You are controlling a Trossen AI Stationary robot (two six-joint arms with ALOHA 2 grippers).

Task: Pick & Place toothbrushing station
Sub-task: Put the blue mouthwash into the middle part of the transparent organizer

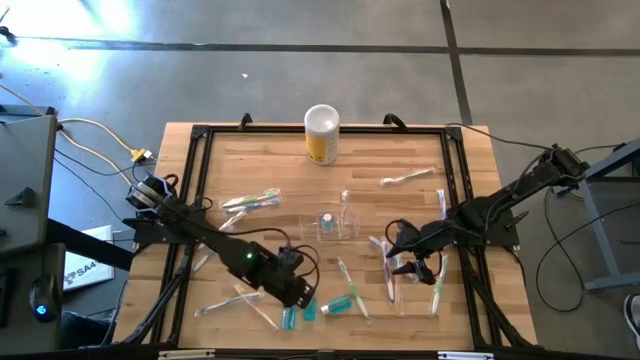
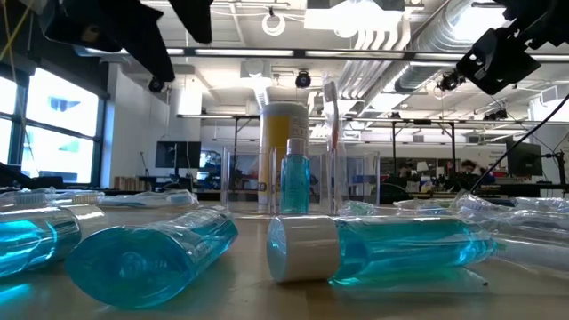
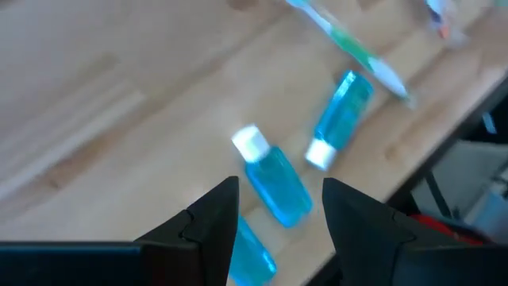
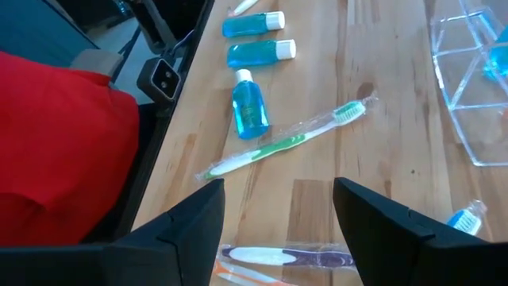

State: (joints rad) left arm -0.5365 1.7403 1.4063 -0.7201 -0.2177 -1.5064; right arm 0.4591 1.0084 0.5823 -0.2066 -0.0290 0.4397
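Left end effector [image 1: 300, 297] hovers open over teal tubes [image 1: 297, 316] near table edge [image 1: 330, 351].

Toothbrushing station, its set scattered around the clear holder

The clear plastic holder [image 1: 335, 222] stands upright, with one small teal bottle [image 1: 327, 220] upright inside it. Wrapped toothbrushes lie flat around the holder: several to its left [image 1: 250, 202] and front left, one beyond it on the right [image 1: 408, 177], several near its front right [image 1: 392, 275]. In front of the holder, three more teal bottles [image 1: 337, 303] with white caps lie on their sides, close together; beside them lies a green-and-white toothbrush [image 4: 284, 143] in its clear wrapper.
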